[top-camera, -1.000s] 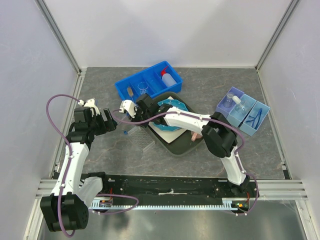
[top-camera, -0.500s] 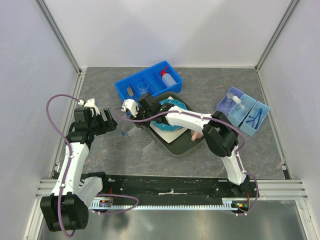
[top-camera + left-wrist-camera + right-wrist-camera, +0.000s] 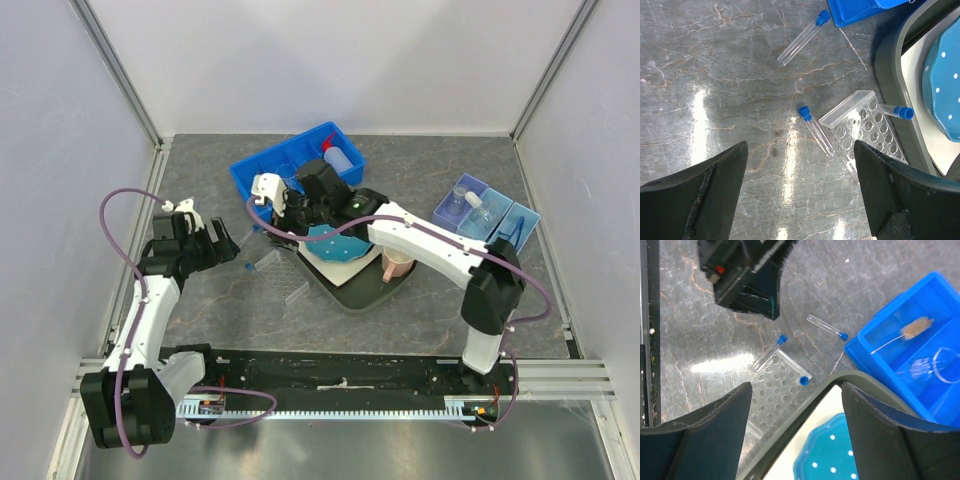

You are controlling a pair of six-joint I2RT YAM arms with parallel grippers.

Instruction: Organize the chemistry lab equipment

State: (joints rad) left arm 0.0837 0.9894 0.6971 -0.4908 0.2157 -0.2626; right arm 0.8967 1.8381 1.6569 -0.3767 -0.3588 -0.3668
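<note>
Top view: the left gripper [image 3: 225, 248] hangs spread and empty at 9 o'clock of the clear rack [image 3: 281, 276]. The right gripper [image 3: 283, 205] hovers at the rack's 12 o'clock, beside the blue bin [image 3: 262, 165].

Left wrist view: the fingers stand wide with nothing between them. 1 blue-capped vial [image 3: 816, 131] lies just beside the rack at 9 o'clock, another [image 3: 800, 39] well apart at 11 o'clock, a 3rd [image 3: 895, 111] upright in the rack.

Right wrist view: the fingers are parted and hold nothing, above rack and bin — a small brush [image 3: 905, 332] lies inside the bin.

Vial sorting looks to be the step in hand. The next move calls for lowering onto a flat-lying tube — jaws set across it.
</note>
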